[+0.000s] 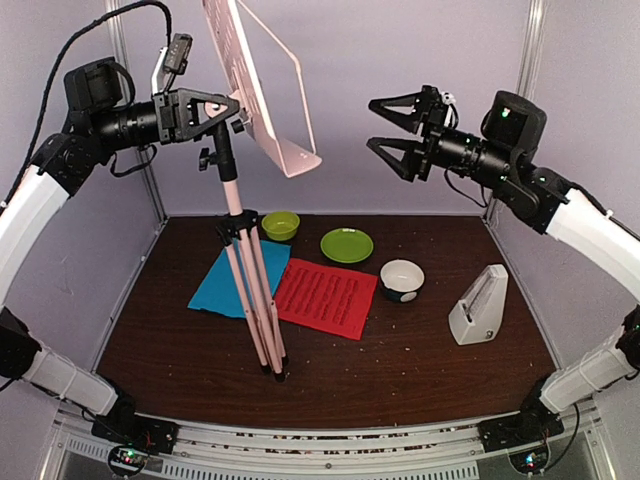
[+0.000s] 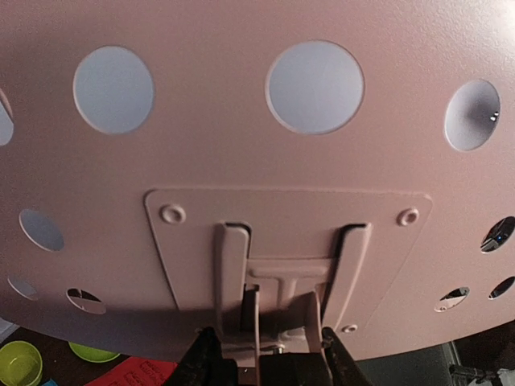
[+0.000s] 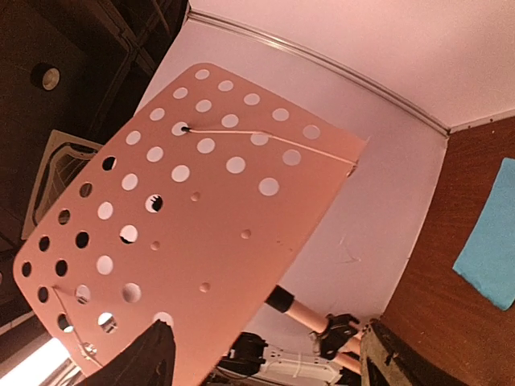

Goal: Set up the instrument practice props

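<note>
While the left pincer (image 1: pixel 222 108) clamps the pale pink hole-dotted music stand (image 1: pixel 265 100) behind its desk and the right pincer (image 1: pixel 372 124) gapes wide nearby, its barely spread tripod legs (image 1: pixel 262 320) on the dark tabletop (image 1: pixel 420 370) could let it topple under a sideways push.

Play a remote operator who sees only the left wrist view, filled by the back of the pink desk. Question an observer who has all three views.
Operator: Where are the sheets?
Observer: The blue sheet and red sheet lie flat on the table, blue to the left of red.
Operator: Is the right gripper free?
Observer: Yes. The right gripper is open and empty, up in the air, facing the front of the desk on the stand.
</note>
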You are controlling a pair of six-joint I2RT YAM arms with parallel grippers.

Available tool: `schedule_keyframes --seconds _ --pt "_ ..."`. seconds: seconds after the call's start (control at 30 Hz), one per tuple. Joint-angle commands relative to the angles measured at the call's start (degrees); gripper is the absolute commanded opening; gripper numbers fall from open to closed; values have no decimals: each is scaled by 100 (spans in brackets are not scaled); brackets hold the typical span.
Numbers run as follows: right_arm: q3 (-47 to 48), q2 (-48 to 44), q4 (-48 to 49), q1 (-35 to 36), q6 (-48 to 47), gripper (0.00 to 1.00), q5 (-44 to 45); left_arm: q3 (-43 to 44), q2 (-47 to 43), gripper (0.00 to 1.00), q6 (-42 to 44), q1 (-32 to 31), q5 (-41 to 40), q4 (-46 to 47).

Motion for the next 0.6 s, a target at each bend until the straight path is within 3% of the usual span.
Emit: schedule_keyframes --seconds 0.0,0.2,0.4,0.57 --pt "415 -45 -943 190 1149 80 -117 126 -569 0 950 -211 -19 800" --pt "766 200 -1495 602 1395 82 -154 -84 -629 0 1450 -518 -213 793" --pt "1061 678 -1089 951 1619 88 -623 -151 -621 0 1671 -723 -295 819" --pt "1192 985 -301 1148 2127 84 -686 -156 -586 0 1851 -901 -408 803"
